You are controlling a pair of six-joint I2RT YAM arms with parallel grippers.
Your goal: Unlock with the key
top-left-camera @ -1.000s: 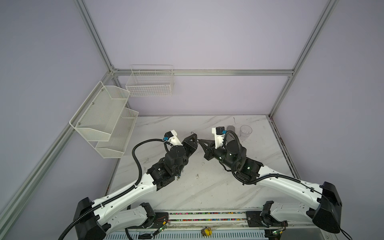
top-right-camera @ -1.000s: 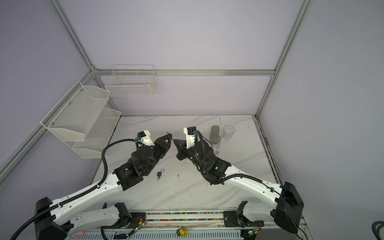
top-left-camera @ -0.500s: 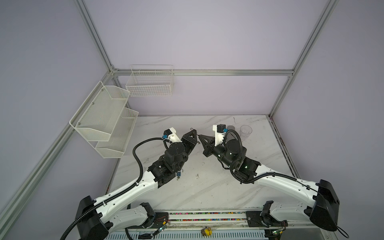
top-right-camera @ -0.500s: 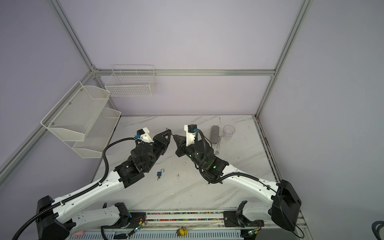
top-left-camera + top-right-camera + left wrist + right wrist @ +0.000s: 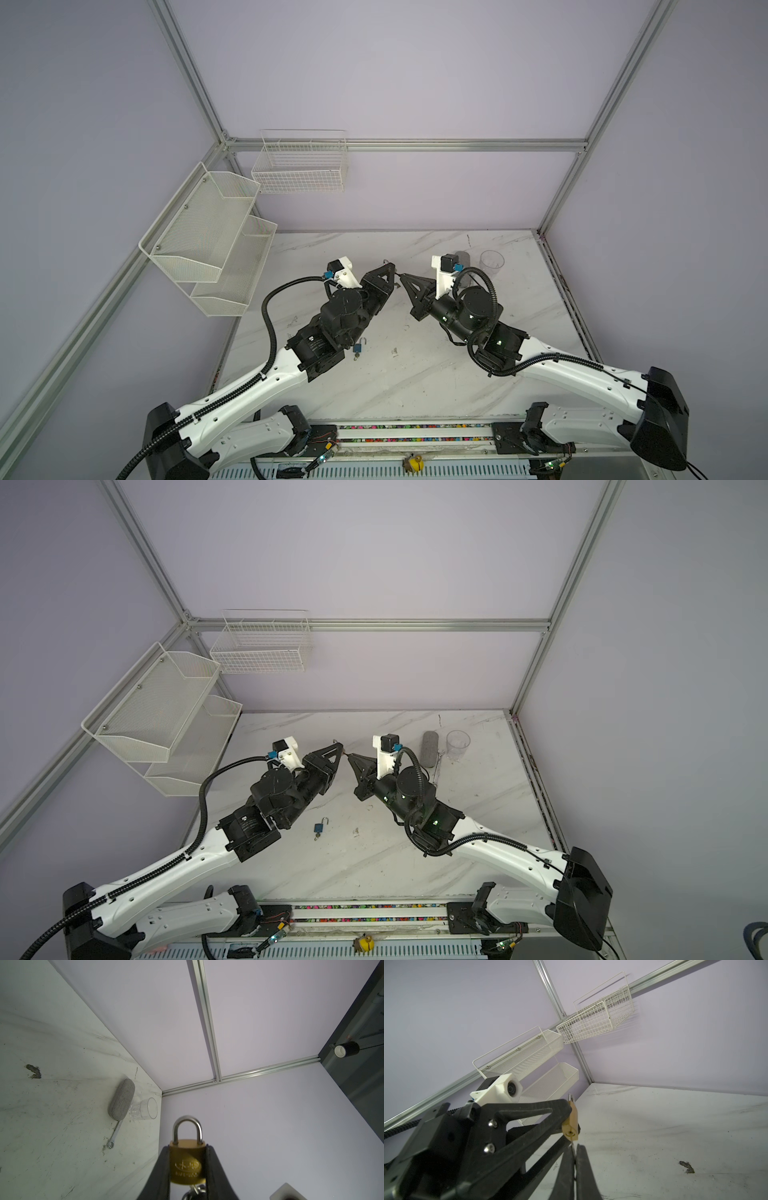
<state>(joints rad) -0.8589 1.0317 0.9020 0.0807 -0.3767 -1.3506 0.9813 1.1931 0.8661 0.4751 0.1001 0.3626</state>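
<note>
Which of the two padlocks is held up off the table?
The brass padlock, clamped in the left gripper; the blue padlock lies loose on the table beside the left arm.

A grey case [image 5: 430, 749] lies beside a clear glass [image 5: 458, 746] (wrench [image 5: 115, 1134] close by).

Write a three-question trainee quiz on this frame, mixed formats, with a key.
1. True or false: the left gripper is clamped on the brass padlock.
2. Where is the blue padlock? A) lying on the table; B) held in the air; C) out of view.
3. Fill in: the right gripper pinches a thin metal ___ held up to the brass padlock's keyhole end.

Key: 1 true; 2 A; 3 key.
</note>
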